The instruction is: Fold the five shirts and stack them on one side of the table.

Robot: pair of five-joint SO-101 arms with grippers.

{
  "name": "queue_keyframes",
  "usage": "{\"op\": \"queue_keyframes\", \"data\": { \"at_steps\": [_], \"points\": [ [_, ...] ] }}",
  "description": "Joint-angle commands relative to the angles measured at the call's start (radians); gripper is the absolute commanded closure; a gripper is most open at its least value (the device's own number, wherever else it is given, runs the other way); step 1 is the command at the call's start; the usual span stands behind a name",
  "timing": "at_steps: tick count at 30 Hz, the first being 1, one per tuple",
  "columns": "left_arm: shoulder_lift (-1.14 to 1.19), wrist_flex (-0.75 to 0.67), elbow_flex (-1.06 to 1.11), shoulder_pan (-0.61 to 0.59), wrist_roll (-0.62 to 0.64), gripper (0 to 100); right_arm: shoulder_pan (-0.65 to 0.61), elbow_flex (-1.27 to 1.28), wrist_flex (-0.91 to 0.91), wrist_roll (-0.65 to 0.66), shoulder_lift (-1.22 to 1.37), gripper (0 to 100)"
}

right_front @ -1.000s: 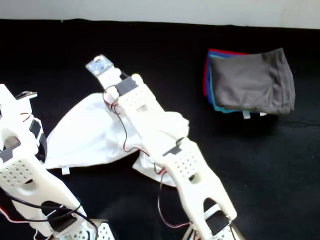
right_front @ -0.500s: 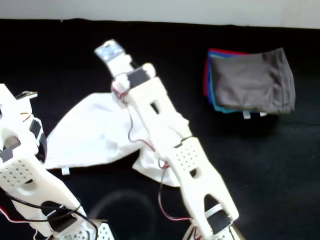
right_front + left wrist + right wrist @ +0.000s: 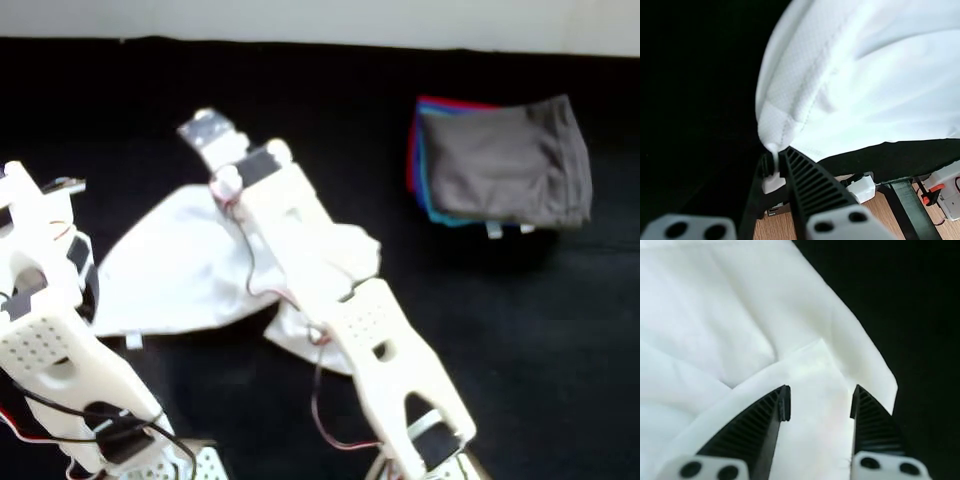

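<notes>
Left pincer (image 3: 775, 155) clenches the white shirt (image 3: 180, 260); right pincer (image 3: 820, 394) (arm outstretched) gapes.

The left arm (image 3: 45, 340) and right arm (image 3: 340, 300) are white plastic with perforated panels (image 3: 365, 320), black servos (image 3: 258, 168) and thin red-black cables (image 3: 248, 262). Each end effector (image 3: 820, 402) has black ribbed fingers (image 3: 765, 425).

No words or numbers can be read anywhere. A small white tag (image 3: 132, 342) sits at the edge of the white shirt (image 3: 180, 270). Another little tag (image 3: 492, 230) sticks out from under the gray shirt (image 3: 505, 165) on the pile. Both are too small to show any print.
</notes>
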Motion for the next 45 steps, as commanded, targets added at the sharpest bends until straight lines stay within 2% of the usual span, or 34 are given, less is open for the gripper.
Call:
{"op": "queue_keyframes", "data": {
  "at_steps": [1, 6, 8, 10, 16, 23, 30, 35, 40, 45],
  "points": [
    [-0.007, 0.009, -0.005, 0.007, 0.011, 99, -0.016, 0.038, -0.048, 0.002, -0.012, 80.0],
    [-0.007, 0.009, -0.005, 0.008, 0.011, 99, -0.016, 0.088, -0.090, 0.002, -0.012, 81.0],
    [-0.007, 0.009, -0.007, 0.008, 0.011, 99, -0.012, 0.099, -0.090, 0.002, -0.012, 88.0],
    [-0.007, 0.009, -0.007, 0.008, 0.011, 99, 0.004, 0.094, -0.082, 0.000, -0.018, 99.1],
    [-0.007, -0.014, -0.007, 0.015, 0.011, 99, 0.044, -0.004, 0.008, 0.000, -0.053, 99.3],
    [-0.008, -0.037, -0.008, 0.041, 0.012, 99, 0.070, -0.274, 0.205, 0.000, -0.082, 99.3],
    [-0.018, -0.031, -0.008, 0.087, 0.014, 99, 0.105, -0.357, 0.209, 0.000, -0.145, 99.1],
    [-0.025, 0.014, -0.058, 0.056, 0.014, 99, 0.074, -0.188, 0.209, 0.000, -0.383, 99.0],
    [-0.108, 0.012, -0.054, 0.028, 0.014, 99, 0.025, 0.179, 0.205, 0.000, -0.647, 99.0],
    [-0.182, 0.012, -0.053, 0.035, 0.014, 99, 0.021, 0.526, 0.166, 0.000, -0.722, 99.1]
  ]
}}
